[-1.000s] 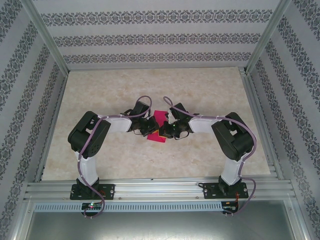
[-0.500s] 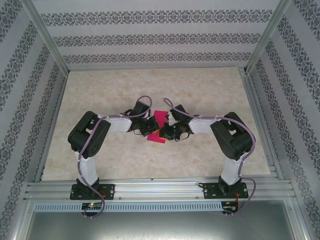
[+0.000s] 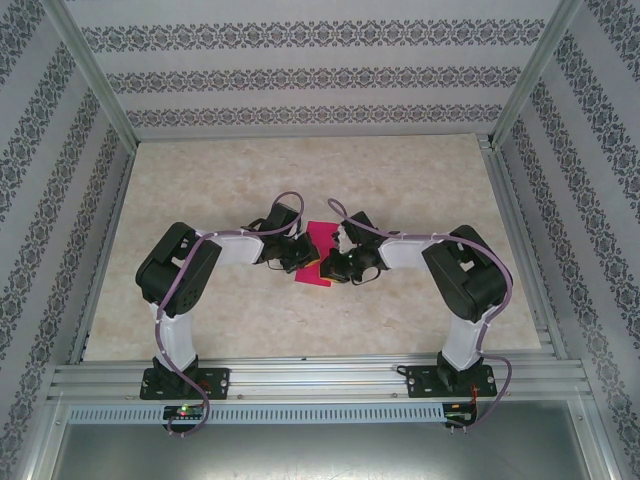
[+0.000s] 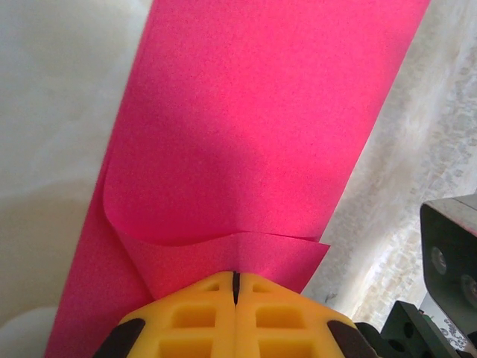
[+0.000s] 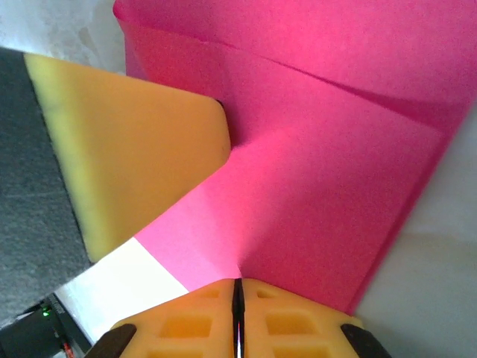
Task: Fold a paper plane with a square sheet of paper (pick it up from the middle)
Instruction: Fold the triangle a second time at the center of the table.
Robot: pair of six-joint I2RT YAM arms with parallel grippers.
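Top view: magenta-pink square sheet of thin paper [image 3: 322,238], partly folded, middle of beige marbled tabletop [image 3: 300,180] beneath it. Left gripper [image 3: 303,263] at sheet's left near edge, right gripper [image 3: 333,265] at its right near edge. Right one nudges slightly closer within last second; sheet unmoved. Judgement: crease under way, plane far off.

Left wrist view: left gripper [image 4: 235,277] clamped on sheet's curled flap.

Right wrist view: right gripper [image 5: 238,283] slightly open at sheet's edge. No container near sheet.

No readable text, labels, numbers anywhere
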